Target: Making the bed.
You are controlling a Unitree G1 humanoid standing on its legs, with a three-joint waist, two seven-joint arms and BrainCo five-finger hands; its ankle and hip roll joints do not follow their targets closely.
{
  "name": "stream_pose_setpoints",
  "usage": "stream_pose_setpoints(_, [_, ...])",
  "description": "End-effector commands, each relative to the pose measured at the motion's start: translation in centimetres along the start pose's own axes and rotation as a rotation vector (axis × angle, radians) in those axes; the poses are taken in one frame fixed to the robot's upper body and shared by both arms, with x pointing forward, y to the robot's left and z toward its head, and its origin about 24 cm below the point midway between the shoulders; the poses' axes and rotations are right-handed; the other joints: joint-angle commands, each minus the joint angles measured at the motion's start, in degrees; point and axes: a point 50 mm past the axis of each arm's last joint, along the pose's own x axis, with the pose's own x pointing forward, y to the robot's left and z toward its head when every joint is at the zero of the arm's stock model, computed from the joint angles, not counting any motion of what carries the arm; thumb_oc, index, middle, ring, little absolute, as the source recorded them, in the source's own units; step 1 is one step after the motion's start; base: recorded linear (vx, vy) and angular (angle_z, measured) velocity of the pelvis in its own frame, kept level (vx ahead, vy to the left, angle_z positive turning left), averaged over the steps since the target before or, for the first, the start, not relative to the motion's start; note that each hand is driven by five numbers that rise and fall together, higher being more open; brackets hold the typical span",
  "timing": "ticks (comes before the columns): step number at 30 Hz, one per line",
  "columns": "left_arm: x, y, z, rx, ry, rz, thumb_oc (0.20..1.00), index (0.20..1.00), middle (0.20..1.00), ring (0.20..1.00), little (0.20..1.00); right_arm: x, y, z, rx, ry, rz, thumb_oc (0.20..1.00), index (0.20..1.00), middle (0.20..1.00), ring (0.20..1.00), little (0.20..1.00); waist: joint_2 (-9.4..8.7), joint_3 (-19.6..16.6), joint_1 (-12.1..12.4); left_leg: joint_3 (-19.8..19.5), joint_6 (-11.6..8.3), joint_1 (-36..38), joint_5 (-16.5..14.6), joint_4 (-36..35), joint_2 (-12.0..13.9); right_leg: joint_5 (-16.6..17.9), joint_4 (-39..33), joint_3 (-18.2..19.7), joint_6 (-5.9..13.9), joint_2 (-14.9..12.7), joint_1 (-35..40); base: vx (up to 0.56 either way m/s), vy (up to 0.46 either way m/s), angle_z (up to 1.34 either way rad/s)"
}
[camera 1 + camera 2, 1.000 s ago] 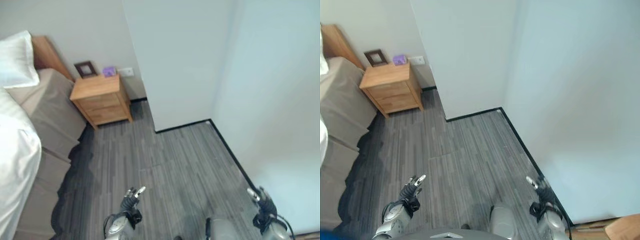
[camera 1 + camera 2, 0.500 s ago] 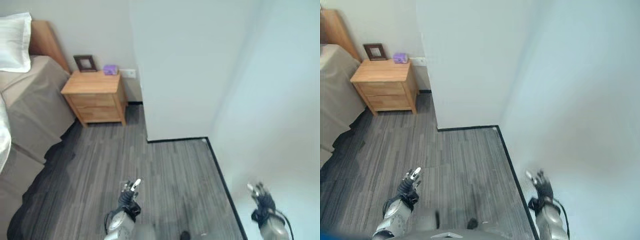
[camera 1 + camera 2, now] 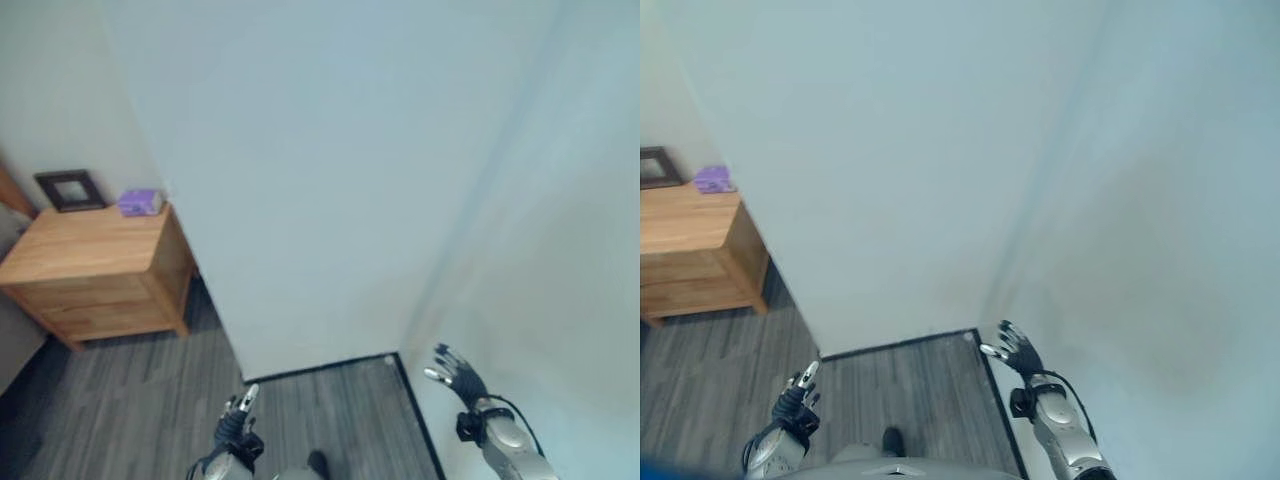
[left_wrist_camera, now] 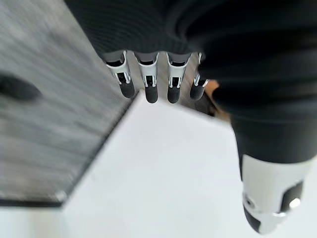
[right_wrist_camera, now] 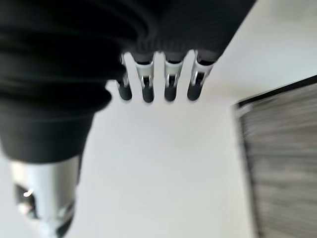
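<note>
A sliver of the beige bed cover point(image 3: 8, 352) and the wooden headboard point(image 3: 5, 192) show at the far left edge. My left hand point(image 3: 240, 415) hangs low over the grey floor, fingers point(image 4: 148, 82) straight and holding nothing. My right hand point(image 3: 458, 372) is raised beside the white wall, its fingers point(image 5: 158, 82) spread and empty. Both hands are far from the bed.
A wooden nightstand point(image 3: 95, 265) stands at the left, with a dark picture frame point(image 3: 63, 189) and a small purple box point(image 3: 140, 202) on top. A white wall corner point(image 3: 320, 200) juts out close ahead. Grey plank floor point(image 3: 120, 420) runs between the nightstand and the wall.
The camera has swung right and closer to the wall, so the bed and pillow slid out at the left. My right hand has risen beside the wall.
</note>
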Motion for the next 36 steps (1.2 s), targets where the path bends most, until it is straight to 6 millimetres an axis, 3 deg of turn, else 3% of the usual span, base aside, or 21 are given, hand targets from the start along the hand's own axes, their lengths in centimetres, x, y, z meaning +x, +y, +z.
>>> stream_pose_setpoints(1, [1.0, -2.8, 5.1, 0.052, -0.186, -0.106, 1.000, 1.000, 1.000, 1.000, 1.000, 1.3, -1.3, 4.4, -0.056, -0.160, -0.004, 1.000, 1.000, 1.000, 1.000, 1.000, 6.25, 3.0, -4.0, -10.7, -5.58, 5.0, 2.9, -3.0, 4.0, 8.4, -21.2, 5.3, -6.64, 1.6, -10.8, 0.54, -0.071, 1.38])
stream_pose_setpoints(2, [1.0, -2.8, 5.1, 0.052, -0.186, -0.106, 1.000, 1.000, 1.000, 1.000, 1.000, 1.3, -1.3, 4.4, -0.056, -0.160, -0.004, 1.000, 1.000, 1.000, 1.000, 1.000, 6.32, 2.9, -4.2, -11.0, -5.61, 4.9, 3.0, -3.0, 4.1, 8.5, -21.4, 5.0, -6.68, 1.6, -10.6, 0.58, -0.112, 1.87])
stream_pose_setpoints(3, [1.0, -3.7, 5.3, 0.058, -0.199, -0.139, 1.000, 1.000, 1.000, 1.000, 1.000, 1.2, -1.7, 4.2, -0.045, -0.155, -0.012, 1.000, 1.000, 1.000, 1.000, 1.000, 6.48, 3.2, -5.2, -14.1, -6.21, 6.8, 2.6, -3.5, 3.6, 6.5, -25.5, 5.2, -7.23, 0.7, -11.1, 0.34, -0.138, 2.41])
stream_pose_setpoints(5, [1.1, -4.9, 5.7, 0.084, -0.210, -0.188, 1.000, 1.000, 1.000, 1.000, 1.000, 0.4, -2.9, 3.6, -0.031, -0.136, -0.053, 1.000, 1.000, 1.000, 1.000, 1.000, 4.99, 3.1, -8.1, -22.3, -7.16, 6.9, 1.1, -3.0, 1.8, 5.6, -42.0, 14.7, -7.05, 1.5, -8.8, 0.35, -0.247, 2.07])
stream_pose_setpoints(6, [1.2, -5.6, 6.1, 0.091, -0.223, -0.211, 1.000, 1.000, 1.000, 1.000, 1.000, -0.1, -3.5, 3.1, -0.037, -0.119, -0.072, 1.000, 1.000, 1.000, 1.000, 1.000, 4.12, 2.8, -9.2, -27.1, -7.21, 6.2, 0.8, -2.6, 1.0, 4.8, -45.4, 23.5, -5.87, 3.7, -7.8, 0.16, -0.182, 2.53])
stream_pose_setpoints(7, [1.2, -5.6, 6.1, 0.092, -0.223, -0.211, 1.000, 1.000, 1.000, 1.000, 1.000, -0.1, -3.5, 3.1, -0.037, -0.119, -0.072, 1.000, 1.000, 1.000, 1.000, 1.000, 4.13, 2.7, -9.2, -27.1, -7.23, 6.0, 0.9, -2.6, 1.0, 5.0, -45.6, 23.5, -5.85, 3.7, -7.9, 0.21, -0.443, 4.27])
stream_pose_setpoints(8, [1.4, -6.0, 5.6, 0.118, -0.195, -0.253, 1.000, 1.000, 1.000, 1.000, 1.000, -1.1, -4.9, 2.1, -0.022, -0.085, -0.120, 1.000, 1.000, 1.000, 1.000, 1.000, 1.63, 2.4, -8.4, -35.9, -8.70, 3.8, 0.4, -1.0, -0.6, 5.4, -49.5, 27.5, -6.05, 4.4, -4.2, 0.12, -0.342, 4.30])
stream_pose_setpoints(11, [1.3, -5.6, 5.4, 0.101, -0.192, -0.245, 1.000, 1.000, 1.000, 1.000, 1.000, -1.2, -5.3, 1.8, 0.010, -0.078, -0.144, 1.000, 1.000, 1.000, 1.000, 1.000, 1.15, 2.4, -8.0, -38.3, -9.27, 2.5, 1.1, -0.4, -0.9, 4.8, -52.1, 24.8, -6.72, 3.6, -3.3, 0.05, -0.317, 2.64])
stream_pose_setpoints(12, [1.2, -4.4, 4.7, 0.109, -0.155, -0.227, 1.000, 1.000, 1.000, 1.000, 1.000, -1.6, -6.4, 1.5, 0.030, -0.070, -0.183, 1.000, 1.000, 1.000, 1.000, 1.000, 1.02, 2.7, -7.1, -43.5, -10.97, 0.5, 2.4, 0.4, -1.1, 3.4, -53.3, 22.1, -8.43, 4.6, -1.9, -0.03, -0.271, 1.85])
stream_pose_setpoints(14, [1.2, -3.6, 4.4, 0.104, -0.139, -0.206, 1.000, 1.000, 1.000, 1.000, 1.000, -1.7, -6.6, 1.7, 0.020, -0.074, -0.177, 1.000, 1.000, 1.000, 1.000, 1.000, 1.06, 2.9, -6.9, -45.0, -11.54, -0.3, 2.8, 0.5, -1.2, 3.4, -53.9, 20.7, -9.12, 4.8, -1.8, -0.04, -0.256, 1.07])
stream_pose_setpoints(15, [1.2, -2.9, 4.1, 0.100, -0.125, -0.181, 1.000, 1.000, 1.000, 1.000, 1.000, -1.7, -6.7, 1.8, 0.014, -0.075, -0.180, 1.000, 1.000, 1.000, 1.000, 1.000, 0.86, 3.3, -6.8, -45.0, -12.05, -0.9, 2.7, 1.4, -1.3, 3.6, -54.1, 19.3, -9.42, 4.7, -1.6, -0.13, -0.257, 0.98])
stream_pose_setpoints(16, [1.3, -2.2, 3.7, 0.088, -0.103, -0.145, 1.000, 1.000, 1.000, 1.000, 1.000, -1.5, -7.0, 2.6, 0.000, -0.102, -0.183, 1.000, 1.000, 1.000, 1.000, 1.000, -0.11, 4.5, -8.4, -31.6, -10.85, -3.2, -0.4, 6.8, 1.1, 3.9, -53.3, 16.0, -9.51, 3.1, -2.4, -0.11, -0.166, 1.07])
stream_pose_setpoints(17, [1.3, -2.2, 3.7, 0.088, -0.104, -0.145, 1.000, 1.000, 1.000, 1.000, 1.000, -1.5, -7.0, 2.6, 0.000, -0.102, -0.183, 1.000, 1.000, 1.000, 1.000, 1.000, -0.09, 4.4, -8.4, -31.5, -10.85, -3.4, -0.4, 6.9, 1.1, 4.0, -53.3, 16.1, -9.49, 3.2, -2.5, -0.16, -0.160, 1.14])
stream_pose_setpoints(18, [1.3, -1.8, 3.4, 0.098, -0.084, -0.130, 1.000, 1.000, 1.000, 1.000, 1.000, -1.4, -6.9, 2.7, 0.016, -0.109, -0.188, 1.000, 1.000, 1.000, 1.000, 1.000, -0.80, 4.7, -9.0, -23.8, -10.49, -2.5, -2.2, 10.0, 3.1, 4.5, -53.6, 14.1, -9.55, 2.5, -2.6, -0.10, -0.084, 1.07])
stream_pose_setpoints(19, [1.3, -1.6, 3.2, 0.123, -0.072, -0.125, 1.000, 1.000, 1.000, 1.000, 1.000, -1.4, -6.8, 2.6, 0.032, -0.106, -0.191, 1.000, 1.000, 1.000, 1.000, 1.000, -1.16, 4.6, -9.4, -18.9, -10.56, -1.6, -3.4, 12.0, 4.5, 5.0, -54.7, 12.5, -9.93, 2.1, -2.5, -0.14, -0.100, 0.87])
stream_pose_setpoints(20, [1.3, -1.4, 3.1, 0.136, -0.066, -0.124, 1.000, 1.000, 1.000, 1.000, 1.000, -1.5, -6.9, 2.3, 0.049, -0.098, -0.200, 1.000, 1.000, 1.000, 1.000, 1.000, -1.21, 4.2, -9.7, -16.7, -10.75, -0.6, -3.7, 11.6, 5.1, 5.2, -55.9, 11.2, -10.06, 1.7, -2.4, -0.10, -0.038, 0.52])
stream_pose_setpoints(21, [1.0, -1.1, 2.2, 0.149, -0.038, -0.127, 1.000, 1.000, 1.000, 1.000, 1.000, -2.2, -6.8, 0.8, 0.107, -0.064, -0.227, 1.000, 1.000, 1.000, 1.000, 1.000, -0.35, 2.6, -11.0, -11.7, -11.08, 3.1, -3.8, 6.5, 6.8, 5.4, -57.8, 7.3, -9.55, 1.2, -1.7, -0.05, -0.008, 0.41])
stream_pose_setpoints(22, [1.0, -1.1, 2.2, 0.149, -0.038, -0.127, 1.000, 1.000, 1.000, 1.000, 1.000, -2.3, -6.8, 0.8, 0.107, -0.064, -0.227, 1.000, 1.000, 1.000, 1.000, 1.000, -0.37, 2.6, -11.1, -11.8, -11.09, 3.3, -3.7, 6.2, 6.8, 5.4, -57.9, 7.2, -9.55, 1.2, -1.5, 0.01, 0.017, 0.68])
stream_pose_setpoints(24, [0.6, -0.7, 1.6, 0.153, -0.027, -0.125, 1.000, 1.000, 1.000, 1.000, 1.000, -2.6, -6.5, -0.3, 0.106, -0.022, -0.228, 1.000, 1.000, 1.000, 1.000, 1.000, 1.61, 1.2, -11.3, -12.6, -11.25, 5.9, -1.7, -3.4, 5.7, 5.5, -60.1, 4.9, -9.33, 2.3, -0.7, 0.03, 0.047, 0.93])
stream_pose_setpoints(31, [0.1, -0.3, 0.6, 0.140, -0.002, -0.132, 1.000, 1.000, 1.000, 1.000, 1.000, -1.7, -4.2, -0.1, 0.073, -0.011, -0.098, 1.000, 1.000, 1.000, 1.000, 1.000, 3.94, 1.3, -9.9, -13.6, -11.25, 8.4, -0.7, -7.1, 4.5, 5.8, -60.7, 3.2, -9.13, 2.2, -0.1, 0.00, 0.080, 0.25])
stream_pose_setpoints(36, [0.1, -1.1, 0.5, 0.151, -0.004, -0.160, 1.000, 1.000, 1.000, 1.000, 1.000, -1.9, -4.1, -0.7, 0.042, 0.019, -0.091, 1.000, 1.000, 1.000, 1.000, 1.000, 4.29, 1.5, -10.1, -13.7, -11.25, 8.4, -0.7, -7.1, 4.3, 5.8, -60.7, 3.0, -9.00, 2.1, -0.1, -0.02, 0.030, -0.03])
